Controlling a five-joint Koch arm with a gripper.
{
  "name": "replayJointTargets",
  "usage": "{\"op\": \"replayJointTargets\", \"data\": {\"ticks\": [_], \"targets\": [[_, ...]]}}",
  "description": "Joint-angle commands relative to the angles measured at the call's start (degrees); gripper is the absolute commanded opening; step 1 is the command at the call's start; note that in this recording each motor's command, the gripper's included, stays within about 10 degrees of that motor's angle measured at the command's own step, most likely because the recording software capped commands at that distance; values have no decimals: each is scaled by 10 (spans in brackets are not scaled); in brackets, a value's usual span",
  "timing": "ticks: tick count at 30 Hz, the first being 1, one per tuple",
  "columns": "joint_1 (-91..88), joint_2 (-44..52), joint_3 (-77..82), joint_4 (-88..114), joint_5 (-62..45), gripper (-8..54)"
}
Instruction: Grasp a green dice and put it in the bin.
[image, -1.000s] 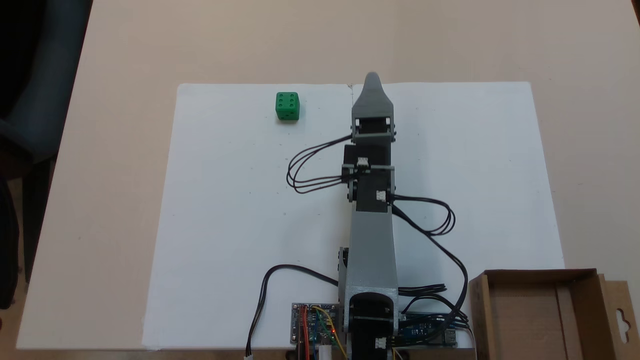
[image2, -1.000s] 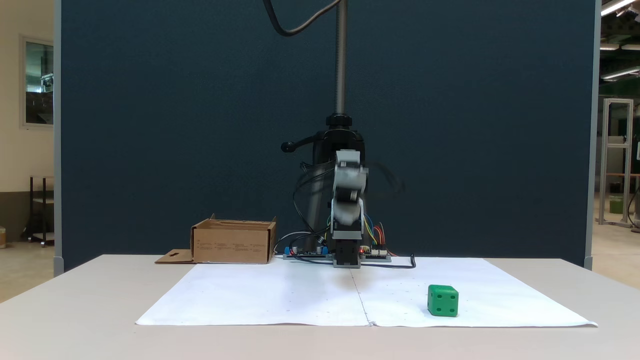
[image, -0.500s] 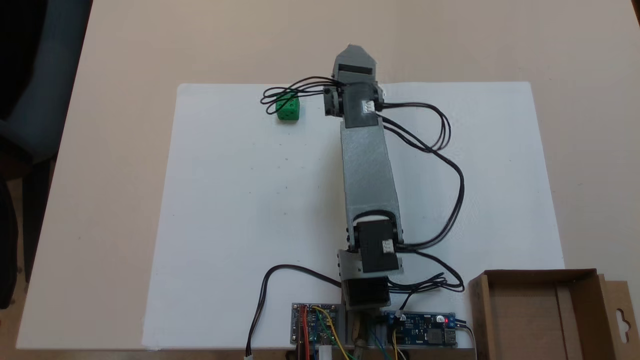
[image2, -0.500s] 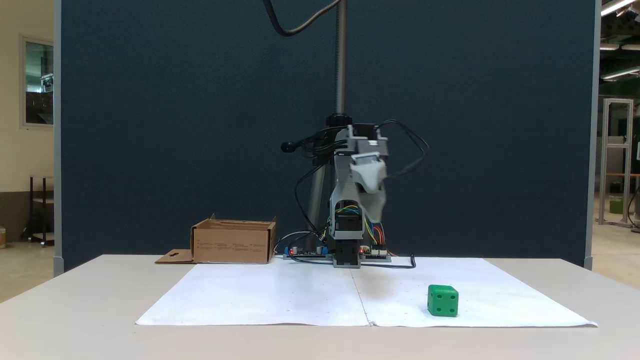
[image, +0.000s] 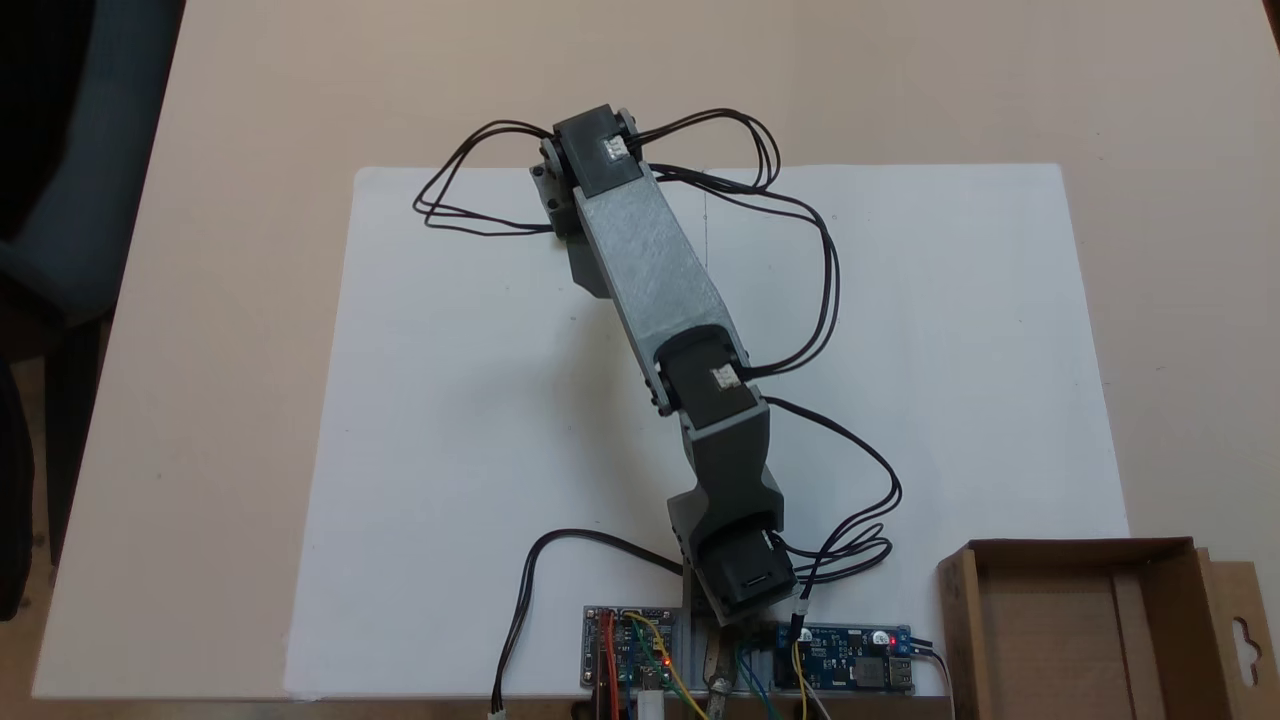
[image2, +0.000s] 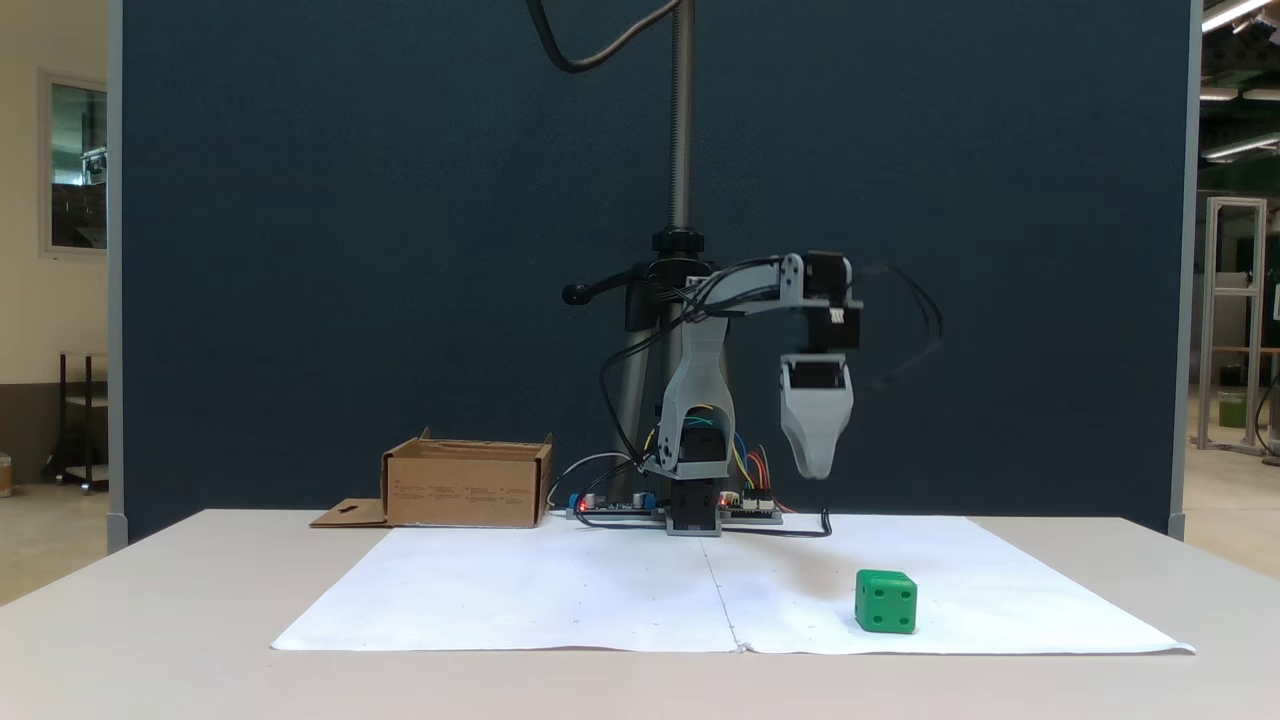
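One green dice (image2: 886, 601) sits on the white paper sheet (image2: 560, 590), well apart from the bin (image2: 468, 483). Well above the dice and slightly toward the bin hangs the gripper (image2: 815, 468), pointing down; whether its jaws are parted cannot be told. This looks like the approach step. Next, it likely needs to line up over the dice, then descend.

A beige worktop (image2: 150, 600) carries a white paper sheet (image2: 560, 590). On the sheet's right near part, in the front-facing fixed view, sits the green dice (image2: 886, 601). The bin (image2: 466, 484) stands far left, beside the circuit boards (image: 630, 660).
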Motion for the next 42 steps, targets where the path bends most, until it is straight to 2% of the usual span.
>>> {"op": "replayJointTargets", "data": {"ticks": [1,6,22,42], "targets": [[4,-9,-39,27,45,410],[14,-47,-52,-25,50,403],[19,-162,-255,-42,83,403],[13,-232,-265,-114,85,403]]}}
